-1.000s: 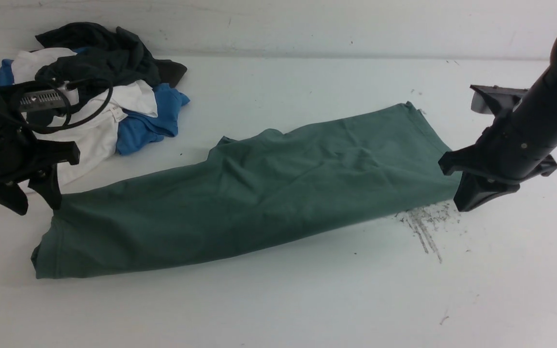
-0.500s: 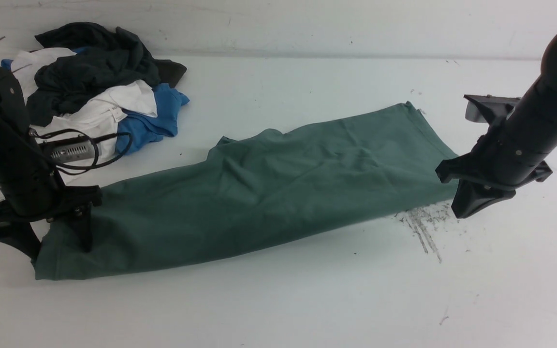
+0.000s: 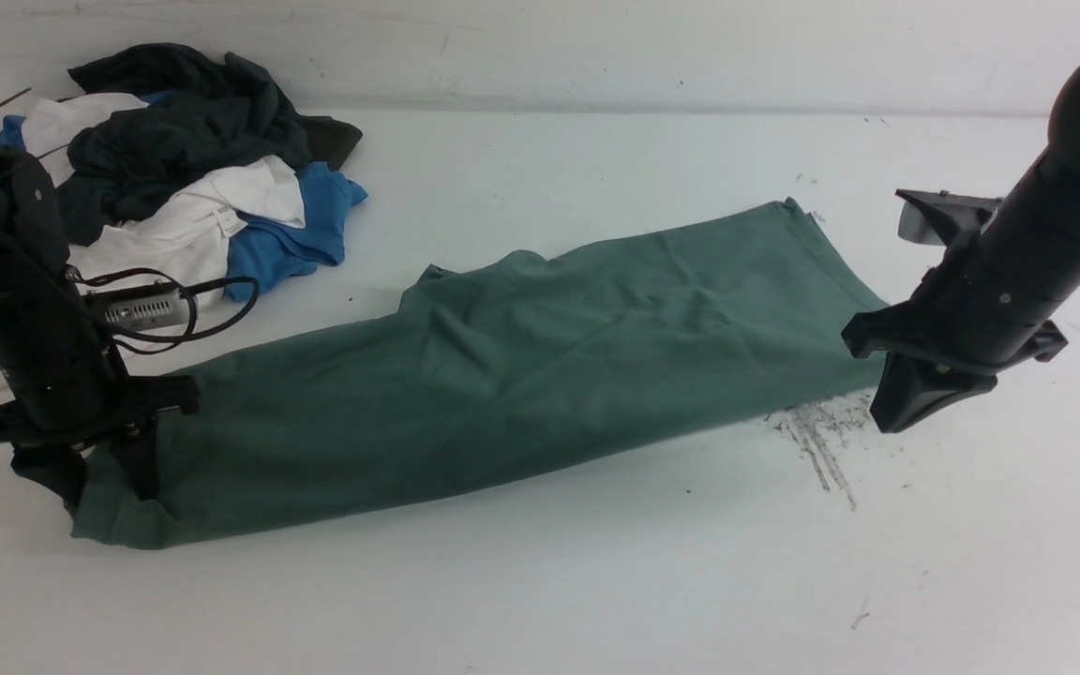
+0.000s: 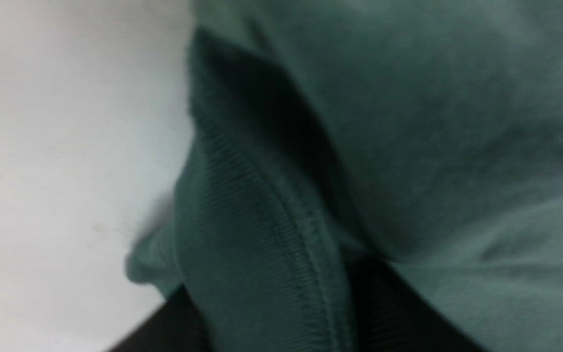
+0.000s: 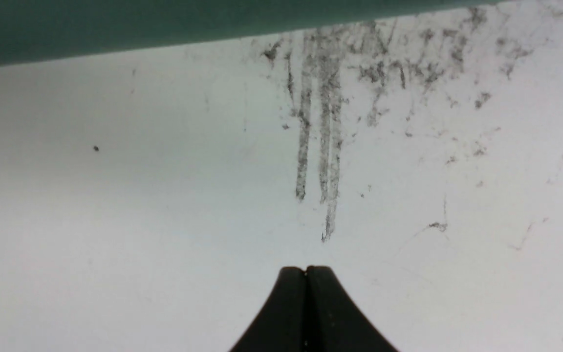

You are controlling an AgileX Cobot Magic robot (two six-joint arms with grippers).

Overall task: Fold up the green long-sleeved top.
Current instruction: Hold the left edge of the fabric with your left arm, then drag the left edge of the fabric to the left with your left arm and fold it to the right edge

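The green long-sleeved top (image 3: 521, 375), folded into one long band, lies on the white table (image 3: 540, 600); it runs slantwise from the near left to the far right, and its right end is the broader. No sleeve, neck label or logo shows on the upper face. At the near left end the left gripper (image 3: 101, 487) points down over the band, its two fingers partly apart and astride the bunched fabric. In the left wrist view a ribbed, stitched edge (image 4: 262, 244) of the top sits between the dark fingers, but whether they pinch it or only bracket it cannot be told. At the far right end the right gripper (image 3: 882, 422) hangs just beside the near corner of the band, its fingers pressed together and holding nothing; contact with the cloth cannot be judged. In the right wrist view the closed fingertips (image 5: 306, 274) hang over bare table. Grey scuff marks (image 3: 821, 436) streak the table at that corner. A heap of dark, white and blue clothes (image 3: 193, 159) lies at the far left, close behind the band's left part.
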